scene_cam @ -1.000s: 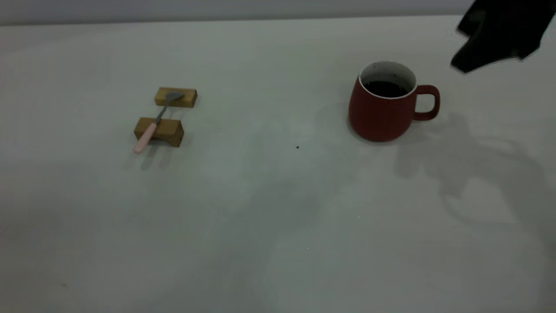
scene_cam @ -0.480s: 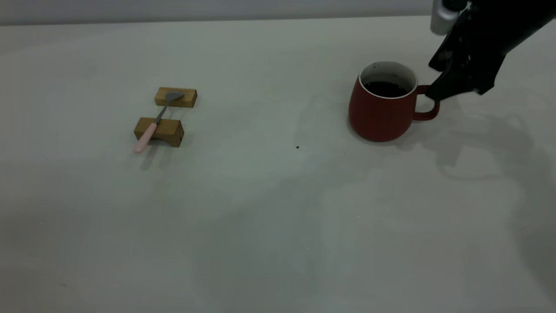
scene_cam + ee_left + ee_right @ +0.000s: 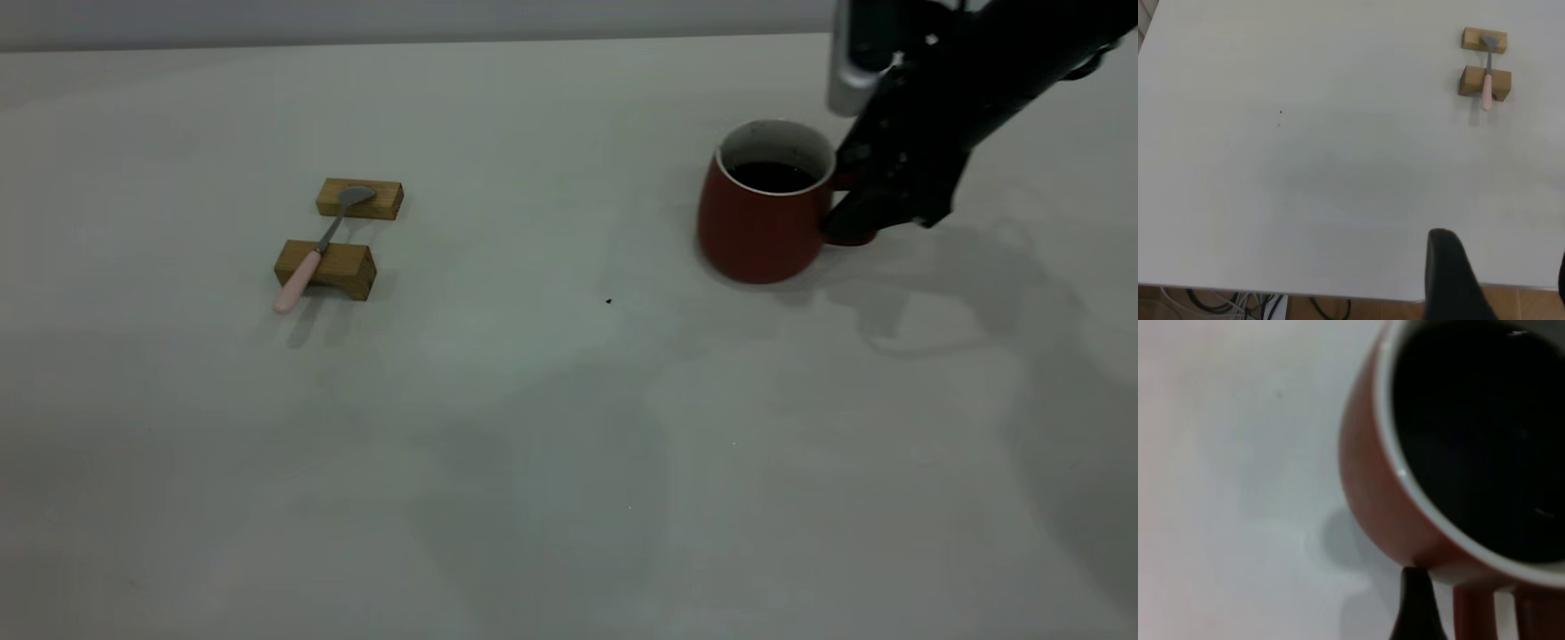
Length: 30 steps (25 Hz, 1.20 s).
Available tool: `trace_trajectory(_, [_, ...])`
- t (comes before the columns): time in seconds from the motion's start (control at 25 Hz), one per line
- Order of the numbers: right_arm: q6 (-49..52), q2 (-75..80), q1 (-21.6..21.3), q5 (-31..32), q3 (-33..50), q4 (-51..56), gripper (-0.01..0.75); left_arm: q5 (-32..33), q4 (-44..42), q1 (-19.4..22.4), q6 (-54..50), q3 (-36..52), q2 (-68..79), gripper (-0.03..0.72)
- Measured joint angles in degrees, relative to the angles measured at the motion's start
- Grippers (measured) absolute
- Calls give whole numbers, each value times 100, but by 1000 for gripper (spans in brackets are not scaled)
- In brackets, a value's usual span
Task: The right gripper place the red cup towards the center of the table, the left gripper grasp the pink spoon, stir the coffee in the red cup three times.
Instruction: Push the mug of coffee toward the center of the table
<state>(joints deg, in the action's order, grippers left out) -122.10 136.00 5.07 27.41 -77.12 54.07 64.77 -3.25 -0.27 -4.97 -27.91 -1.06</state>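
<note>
Nearby, two small wooden blocks (image 3: 340,238) are propping the pale pink-handled metal spoon (image 3: 311,253) toward the table's (image 3: 533,427) left edge. Near the far right corner, the black right gripper (image 3: 853,209) is clenching the handle of the dark red, white-rimmed cup (image 3: 756,222) of black coffee (image 3: 772,176).

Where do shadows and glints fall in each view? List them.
Exterior view: the right claw and its arm throw a broad soft shadow on the table right of the red cup; the pink spoon and wooden blocks cast faint ones. Left wrist view: only a faint shadow by the spoon. Right wrist view: soft shadow at the cup's base, small glints on the coffee.
</note>
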Motion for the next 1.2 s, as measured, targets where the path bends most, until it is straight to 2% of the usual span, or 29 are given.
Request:
trace_trajectory(0.4, [0, 114, 860, -94, -329, 58, 575, 0, 0, 0, -6, 0, 0, 461])
trace_trajectory(0.64, [-5, 316, 1331, -101, -771, 649, 553, 0, 0, 0, -6, 0, 0, 461])
trace_trajectory(0.92, [211, 327, 1331, -52, -861, 733, 551, 0, 0, 0, -6, 0, 0, 461])
trace_trajectory(1.12, [1376, -248, 1156, 471, -697, 413, 551, 0, 0, 0, -6, 0, 0, 461])
trace_trajectory(1.2, [2256, -604, 1086, 990, -608, 273, 551, 0, 0, 0, -6, 0, 0, 461])
